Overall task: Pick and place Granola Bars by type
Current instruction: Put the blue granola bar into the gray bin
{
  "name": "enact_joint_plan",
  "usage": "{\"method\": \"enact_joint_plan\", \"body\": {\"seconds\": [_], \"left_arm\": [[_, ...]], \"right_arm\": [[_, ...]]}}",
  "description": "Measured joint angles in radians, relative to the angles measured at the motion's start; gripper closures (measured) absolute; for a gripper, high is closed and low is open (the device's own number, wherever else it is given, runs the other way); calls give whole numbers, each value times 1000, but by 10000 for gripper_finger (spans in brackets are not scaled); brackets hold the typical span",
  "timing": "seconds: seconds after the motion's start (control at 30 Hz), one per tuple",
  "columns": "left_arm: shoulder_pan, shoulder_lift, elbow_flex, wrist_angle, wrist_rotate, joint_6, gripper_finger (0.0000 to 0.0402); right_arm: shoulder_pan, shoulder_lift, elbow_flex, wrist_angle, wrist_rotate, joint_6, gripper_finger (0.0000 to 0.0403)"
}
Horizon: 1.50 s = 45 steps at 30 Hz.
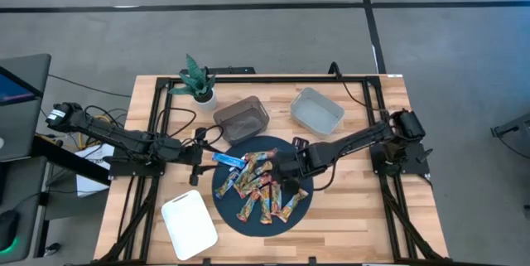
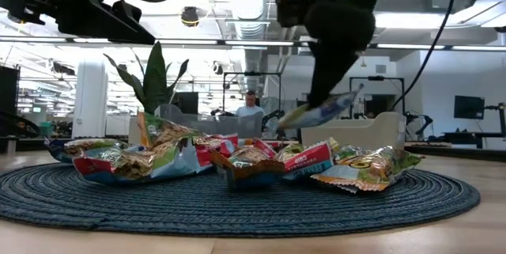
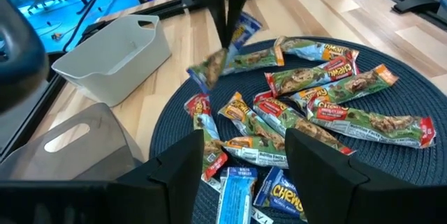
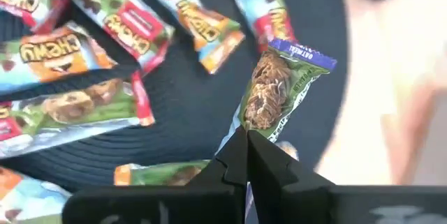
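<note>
Several granola bars (image 1: 261, 187) in green, red, orange and blue wrappers lie scattered on a round dark woven mat (image 1: 224, 208). My right gripper (image 1: 284, 169) is over the mat's right-hand part, shut on one green bar with a purple end (image 4: 279, 84), which also shows in the low view (image 2: 336, 105). My left gripper (image 3: 244, 158) is open above the mat's left edge, near blue-wrapped bars (image 3: 237, 189), and touches nothing. My right gripper pinches the green bar between its two fingers (image 4: 237, 158), partway along its length (image 4: 246, 125). The fingers come from above, lying across the bar. The bar is lifted clear of the mat and tilted, an end sticking out each side (image 2: 291, 118).
Beyond the mat stand a dark grey bin (image 1: 242, 118) and a light grey bin (image 1: 316, 110). A white lid (image 1: 189, 224) lies near the front left, and a potted plant (image 1: 199, 79) stands at the far edge. A black frame (image 1: 273, 78) rims the table.
</note>
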Motion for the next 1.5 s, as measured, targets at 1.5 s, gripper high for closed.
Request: {"method": "enact_joint_plan", "body": {"seconds": [1.5], "left_arm": [[0,0,0,-1,-19,23,205]], "right_arm": [[-418,1,60,-518,440,119,374]]}}
